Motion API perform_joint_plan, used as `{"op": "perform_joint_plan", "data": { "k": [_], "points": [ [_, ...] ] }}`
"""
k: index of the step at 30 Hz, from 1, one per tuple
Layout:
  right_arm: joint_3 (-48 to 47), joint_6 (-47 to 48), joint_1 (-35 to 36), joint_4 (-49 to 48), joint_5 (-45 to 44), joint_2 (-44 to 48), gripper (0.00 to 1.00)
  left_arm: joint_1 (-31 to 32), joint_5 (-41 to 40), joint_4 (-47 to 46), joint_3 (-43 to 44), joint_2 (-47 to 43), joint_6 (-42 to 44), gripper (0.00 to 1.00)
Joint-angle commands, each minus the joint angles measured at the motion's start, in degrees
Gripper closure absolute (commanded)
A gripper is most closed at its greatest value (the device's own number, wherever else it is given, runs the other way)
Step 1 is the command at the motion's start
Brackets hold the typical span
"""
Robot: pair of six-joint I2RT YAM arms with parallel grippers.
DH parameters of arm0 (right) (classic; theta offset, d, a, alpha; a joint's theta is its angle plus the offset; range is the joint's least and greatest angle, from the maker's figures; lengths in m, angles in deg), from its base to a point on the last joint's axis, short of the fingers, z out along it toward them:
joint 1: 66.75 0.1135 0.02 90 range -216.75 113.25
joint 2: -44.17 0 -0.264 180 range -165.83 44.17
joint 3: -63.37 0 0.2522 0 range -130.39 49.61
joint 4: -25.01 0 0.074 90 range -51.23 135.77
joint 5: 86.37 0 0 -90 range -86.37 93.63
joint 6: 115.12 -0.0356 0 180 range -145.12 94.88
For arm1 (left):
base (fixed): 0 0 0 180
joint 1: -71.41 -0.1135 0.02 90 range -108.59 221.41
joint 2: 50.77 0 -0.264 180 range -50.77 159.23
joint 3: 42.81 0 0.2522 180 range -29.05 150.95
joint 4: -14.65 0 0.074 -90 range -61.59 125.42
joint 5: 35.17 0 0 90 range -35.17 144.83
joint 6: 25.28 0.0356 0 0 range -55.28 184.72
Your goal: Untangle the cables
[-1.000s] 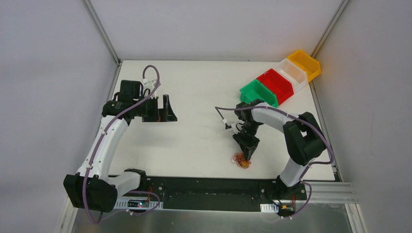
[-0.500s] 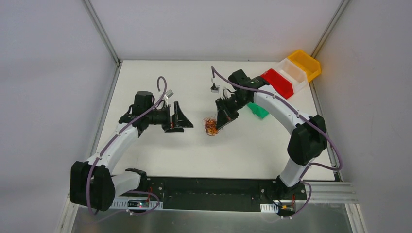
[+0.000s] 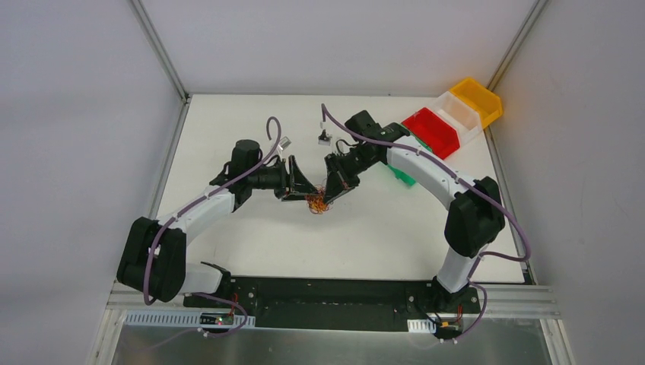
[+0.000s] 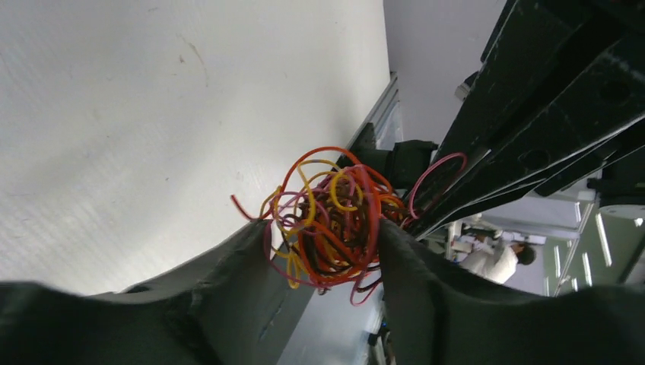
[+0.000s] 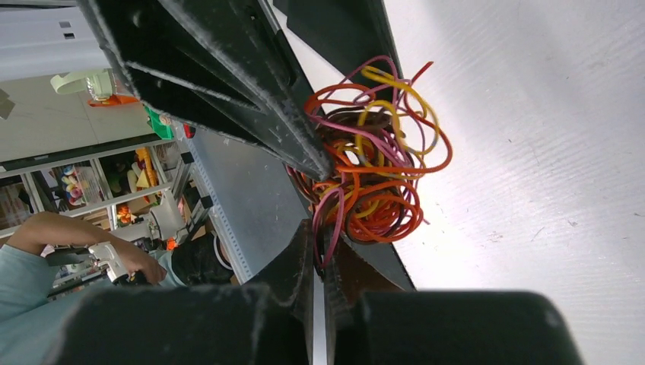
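The cables (image 4: 331, 217) are one messy ball, none free yet; the right claw (image 5: 319, 247) pinches it, the left claw (image 3: 304, 195) sits apart around it.

A white counter (image 3: 365, 236) carries four bins in a row at its far right corner; a partly hidden green bin (image 3: 405, 176), a red bin (image 3: 431, 131), a clear bin (image 3: 461, 114), a yellow bin (image 3: 478, 99); grey walls (image 3: 76, 114) surround it.
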Motion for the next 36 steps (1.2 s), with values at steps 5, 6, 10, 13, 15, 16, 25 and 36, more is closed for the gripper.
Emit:
{"op": "perform_joint_plan", "data": {
  "k": [5, 6, 10, 13, 15, 16, 25, 36],
  "points": [
    [2.4, -0.5, -2.6, -1.4, -1.2, 4.2, 1.00, -4.9, 3.1, -2.3, -2.6, -4.0, -2.2, 1.00],
    [3.6, -0.1, -3.6, -1.2, -2.1, 5.2, 1.00, -6.9, 3.0, 1.2, -2.8, -5.2, -0.6, 1.00],
    [9.3, 1.0, -9.8, -1.1, -6.9, 9.9, 1.00, -17.5, 4.0, 17.6, -1.9, -8.9, 9.2, 1.00],
    [12.6, 1.9, -14.1, -0.1, -9.2, 12.6, 1.00, -24.8, 2.3, 27.1, 0.6, -10.2, 15.6, 1.00],
    [14.0, 2.7, -17.1, 1.2, -10.1, 14.0, 1.00, -28.2, 0.0, 32.8, 2.6, -9.9, 20.0, 1.00],
    [14.4, 3.4, -18.5, 1.8, -10.5, 14.6, 1.00, -29.6, -1.2, 35.3, 3.8, -9.3, 21.7, 1.00],
    [14.8, 10.3, -30.2, 10.4, -11.9, 19.2, 1.00, -39.9, -14.1, 47.9, 11.7, 0.0, 31.3, 1.00],
    [15.1, 14.5, -34.0, 15.3, -13.0, 20.2, 1.00, -44.0, -23.1, 50.0, 14.9, 6.8, 37.4, 1.00]
  ]
}}
